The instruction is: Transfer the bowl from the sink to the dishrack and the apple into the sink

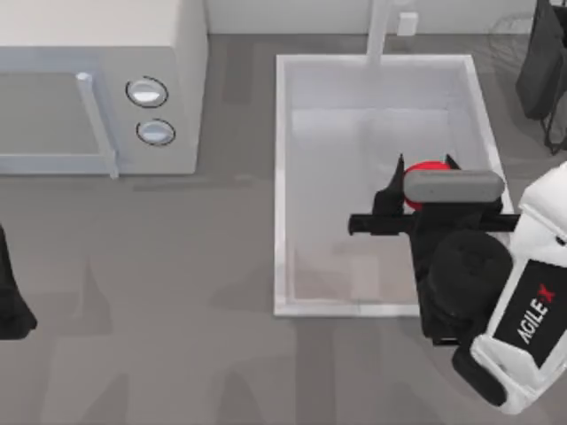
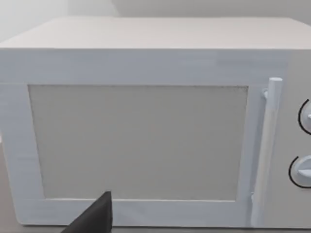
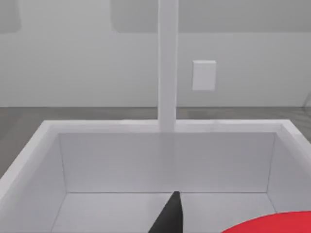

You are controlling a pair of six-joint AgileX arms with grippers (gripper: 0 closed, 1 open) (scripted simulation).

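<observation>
Though half-hidden, apple (image 1: 427,168) seemingly fills right hand (image 1: 425,170).

Single legible marking: "AGILE" in white capitals plus a red X, on a black panel of the right arm (image 1: 532,310). Microwave (image 1: 133,80) knobs unlabelled.

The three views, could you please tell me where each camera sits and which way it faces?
Top view: above the table, looking down on microwave, sink and right arm, its end effector over the apple.
Left wrist view: on the parked left arm, facing the microwave door.
Right wrist view: over the sink, facing the faucet post.
Top and right wrist views share sink, post and apple.
</observation>
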